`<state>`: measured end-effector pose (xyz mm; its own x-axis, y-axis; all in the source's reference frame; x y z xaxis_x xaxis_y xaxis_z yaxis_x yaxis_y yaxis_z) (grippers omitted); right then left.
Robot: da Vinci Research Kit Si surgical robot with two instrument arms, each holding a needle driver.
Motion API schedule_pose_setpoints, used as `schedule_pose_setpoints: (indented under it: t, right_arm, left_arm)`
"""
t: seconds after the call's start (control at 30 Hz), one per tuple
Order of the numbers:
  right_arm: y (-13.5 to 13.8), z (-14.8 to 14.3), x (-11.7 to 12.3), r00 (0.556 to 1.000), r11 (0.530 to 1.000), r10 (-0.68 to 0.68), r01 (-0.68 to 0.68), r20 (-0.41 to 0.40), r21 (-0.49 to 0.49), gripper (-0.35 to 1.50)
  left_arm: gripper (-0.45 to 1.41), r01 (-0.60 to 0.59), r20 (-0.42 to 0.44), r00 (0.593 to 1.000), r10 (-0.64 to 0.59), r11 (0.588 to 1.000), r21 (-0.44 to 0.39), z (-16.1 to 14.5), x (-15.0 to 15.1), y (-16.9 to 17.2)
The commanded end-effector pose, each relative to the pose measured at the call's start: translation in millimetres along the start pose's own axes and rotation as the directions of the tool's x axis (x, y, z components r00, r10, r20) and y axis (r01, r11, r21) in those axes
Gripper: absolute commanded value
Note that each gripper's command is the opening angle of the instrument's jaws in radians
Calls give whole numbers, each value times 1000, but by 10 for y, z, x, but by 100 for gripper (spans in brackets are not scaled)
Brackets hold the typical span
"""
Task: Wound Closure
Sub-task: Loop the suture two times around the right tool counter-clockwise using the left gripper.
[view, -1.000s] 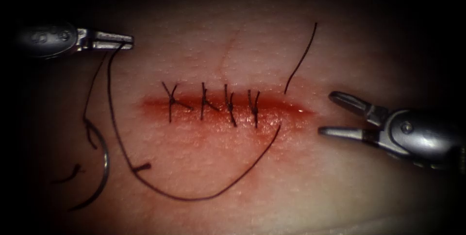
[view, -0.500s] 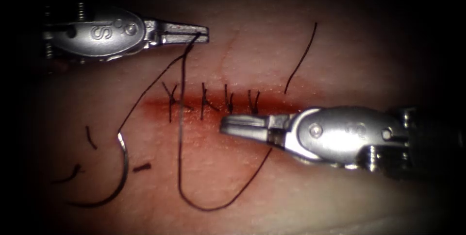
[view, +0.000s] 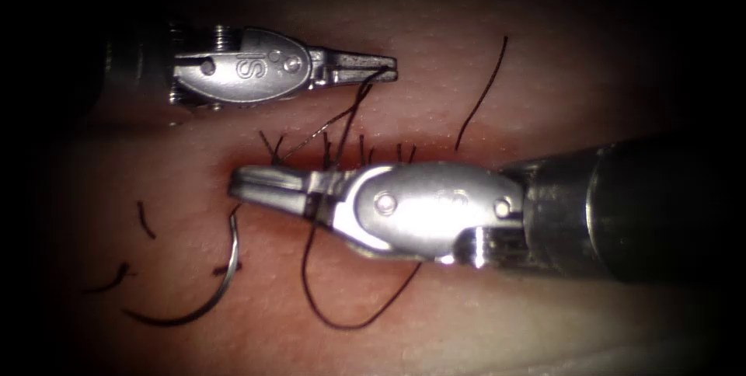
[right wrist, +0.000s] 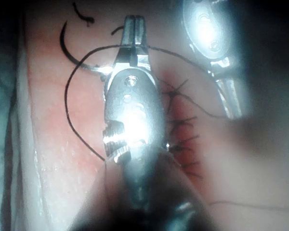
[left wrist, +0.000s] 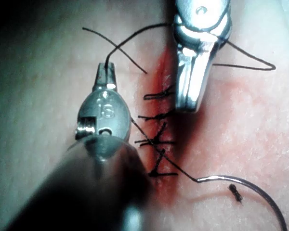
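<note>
- We see the curved dark steel needle [view: 203,292] lying free on the pale pork tissue [view: 544,329], out of the flesh, just beyond and below the right tool's tip, at the left end of the cut.
- The thin dark thread [view: 350,310] runs from the needle's end up to the left arm's silver needle driver [view: 385,67], whose jaws are clamped on it; a loop sags beneath the right tool.
- The right arm's silver needle driver [view: 242,183] lies along the red-stained cut [view: 435,154], jaws closed, gripping nothing that we can make out.
- Four dark stitches [left wrist: 156,130] cross the cut between the two tools.
- Short cut thread ends [view: 144,219] lie left of the needle.
</note>
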<state>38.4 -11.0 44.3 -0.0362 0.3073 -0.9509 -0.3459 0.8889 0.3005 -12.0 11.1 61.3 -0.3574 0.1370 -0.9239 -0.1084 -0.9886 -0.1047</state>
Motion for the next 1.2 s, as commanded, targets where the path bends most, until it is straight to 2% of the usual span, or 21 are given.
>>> schedule_pose_setpoints:
  t: [0.03, 0.17, 0.3, 0.4, 0.53, 0.57, 0.6, 0.63, 0.67, 0.7, 0.77, 0.87, 0.9, 0.93, 0.97, 1.0, 1.2]
  right_arm:
    - [-2, 7, 0, 1000, 1000, 2, -2, -19, -14, -35]
    - [-1, 6, 7, 1000, 1000, 8, -9, -26, -17, -35]
    - [3, 7, 14, 997, 998, 7, -12, -82, -58, -35]
    - [5, 7, 18, 993, 994, -15, 2, -114, -113, -35]
    - [17, 2, 25, 988, 968, -80, 46, -131, -248, -33]
    - [17, 2, 25, 988, 968, -80, 46, -131, -248, -33]
    - [21, 0, 27, 989, 964, -74, 39, -127, -263, 7]
    - [25, -2, 30, 990, 961, -71, 34, -125, -275, 34]
    - [31, -5, 33, 992, 952, -81, 48, -98, -303, 74]
    - [36, -8, 35, 994, 943, -81, 52, -75, -328, 100]
    - [48, -15, 39, 996, 928, -79, 56, -48, -369, 123]
    - [63, -26, 39, 997, 916, -83, 73, -8, -394, 127]
    - [71, -33, 37, 996, 912, -79, 88, 39, -400, 127]
    - [71, -33, 37, 996, 912, -79, 88, 39, -400, 127]
    - [80, -42, 32, 991, 908, -85, 122, 107, -401, 125]
    - [80, -42, 32, 991, 908, -85, 122, 107, -401, 125]
    - [91, -57, 18, 962, 913, -87, 181, 261, -365, 118]
  left_arm:
    - [-45, -4, -2, 1000, 4, 1000, -6, 7, -9, -2]
    - [-45, -12, 5, 1000, 12, 1000, -20, 8, -16, 0]
    - [-45, -14, 8, 1000, 14, 1000, -23, 11, -16, 8]
    - [-45, -7, 7, 1000, 8, 1000, -25, 10, -17, 13]
    - [-45, 0, 8, 1000, 0, 1000, -31, 6, -21, 28]
    - [-45, 0, 8, 1000, 0, 1000, -31, 6, -21, 28]
    - [-45, -1, 8, 1000, 2, 1000, -28, 4, -21, 30]
    - [-45, -4, 13, 1000, 4, 1000, -21, 2, -21, 33]
    - [-45, -5, 15, 1000, 5, 1000, -20, 1, -20, 35]
    - [-45, -6, 15, 1000, 6, 1000, -17, -1, -18, 38]
    - [-45, -9, 17, 1000, 9, 1000, -10, -4, -13, 45]
    - [-45, -8, 41, 999, 8, 1000, 9, -6, -5, 57]
    - [-45, -23, 45, 999, 23, 1000, 12, -6, -1, 64]
    - [-45, -23, 45, 999, 23, 1000, 12, -6, -1, 64]
    - [-45, -54, 54, 997, 53, 998, 18, -6, 5, 78]
    - [-45, -54, 54, 997, 53, 998, 18, -6, 5, 78]
    - [-45, -105, 76, 992, 103, 994, 29, -10, 22, 94]
